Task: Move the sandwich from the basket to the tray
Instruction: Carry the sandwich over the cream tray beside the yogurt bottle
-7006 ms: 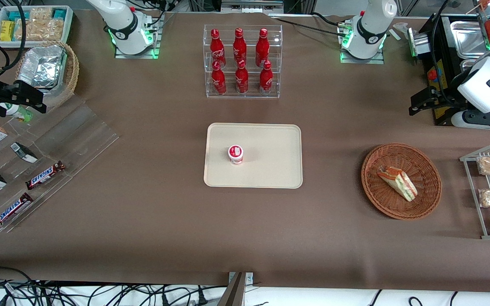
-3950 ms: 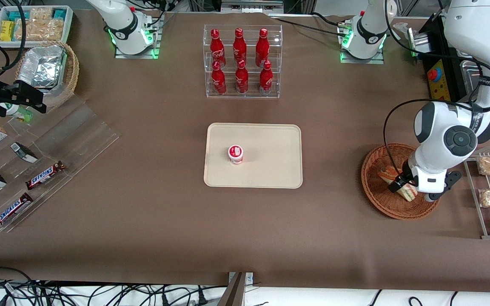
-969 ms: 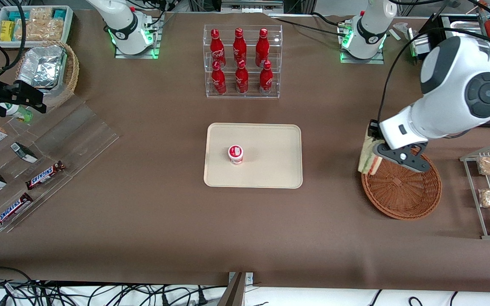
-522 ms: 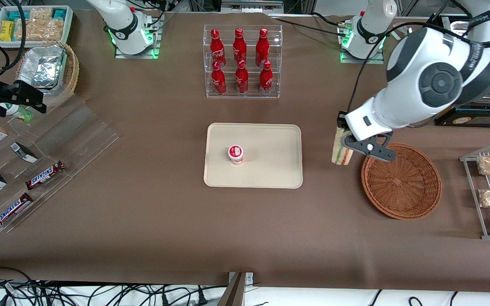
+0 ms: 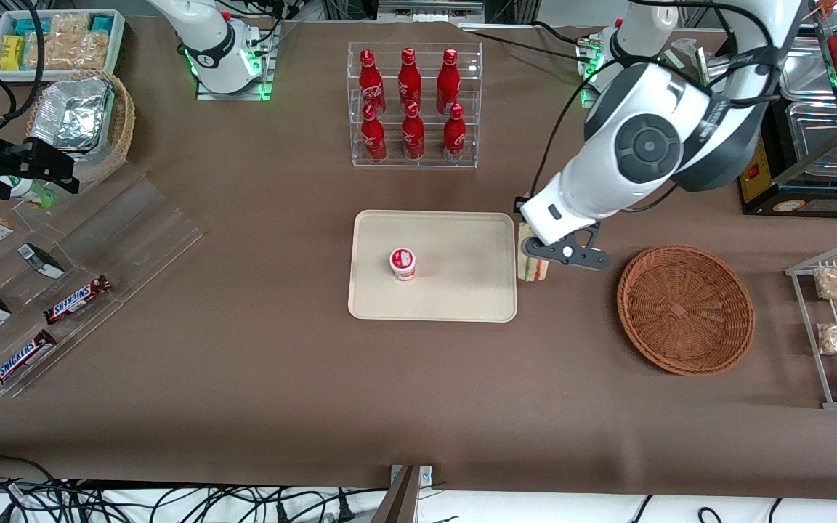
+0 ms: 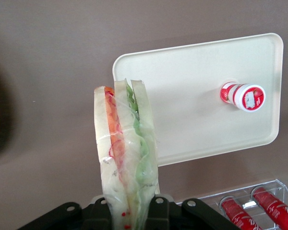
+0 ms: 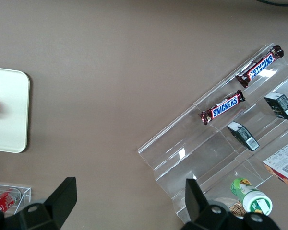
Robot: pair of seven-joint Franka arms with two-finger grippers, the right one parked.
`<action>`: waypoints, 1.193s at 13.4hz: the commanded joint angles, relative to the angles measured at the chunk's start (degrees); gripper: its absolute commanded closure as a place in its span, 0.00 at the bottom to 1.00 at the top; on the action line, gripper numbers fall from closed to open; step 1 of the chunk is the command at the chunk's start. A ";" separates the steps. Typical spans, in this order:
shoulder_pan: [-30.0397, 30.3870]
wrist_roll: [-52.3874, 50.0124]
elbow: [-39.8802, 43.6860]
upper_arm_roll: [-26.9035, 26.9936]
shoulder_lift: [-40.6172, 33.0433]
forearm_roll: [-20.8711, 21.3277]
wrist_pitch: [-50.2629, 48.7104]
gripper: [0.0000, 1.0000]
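Wrapped sandwich (image 6: 126, 158) layers are showing on my wrist and front cameras; the end effector (image 5: 535, 254) is clamping it just beside the tray (image 5: 462, 298).

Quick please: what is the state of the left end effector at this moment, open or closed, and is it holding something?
Left end effector: closed on the sandwich, holding it in the air at the tray edge nearest the basket.

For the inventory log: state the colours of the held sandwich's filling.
Orange, red and green between white bread, clearest in the left wrist view: sandwich in the hand.
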 commanded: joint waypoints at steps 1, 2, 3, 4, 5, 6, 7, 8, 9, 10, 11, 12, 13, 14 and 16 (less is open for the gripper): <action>-1.83 -2.19 -4.39 -0.06 -0.49 1.38 5.13 1.00; -2.44 -2.81 -5.62 -0.06 -0.41 1.74 6.79 1.00; -2.80 -2.99 -6.85 -0.06 -0.32 1.83 8.55 1.00; -3.32 -3.77 -8.08 0.03 -0.06 2.18 10.14 1.00; -3.59 -5.00 -8.96 -0.06 0.47 3.58 11.72 1.00; -4.55 -6.66 -9.49 -0.06 1.52 4.55 13.21 1.00; -5.52 -8.77 -9.50 0.03 2.92 5.95 14.53 1.00; -6.40 -11.14 -9.50 -0.06 4.24 7.70 15.85 1.00; -7.19 -12.90 -9.50 -0.06 5.38 8.77 16.73 1.00; -7.63 -13.44 -9.50 -0.06 6.70 9.82 17.35 1.00; -8.24 -13.97 -9.50 -0.06 7.76 10.61 18.32 1.00; -8.68 -15.02 -9.50 0.03 8.90 11.23 18.85 1.00; -8.78 -15.47 -9.50 0.03 9.87 12.19 20.07 1.00; -8.86 -15.73 -9.50 0.03 10.75 12.38 20.78 1.00; -9.74 -17.48 -9.41 0.03 12.42 14.56 21.66 1.00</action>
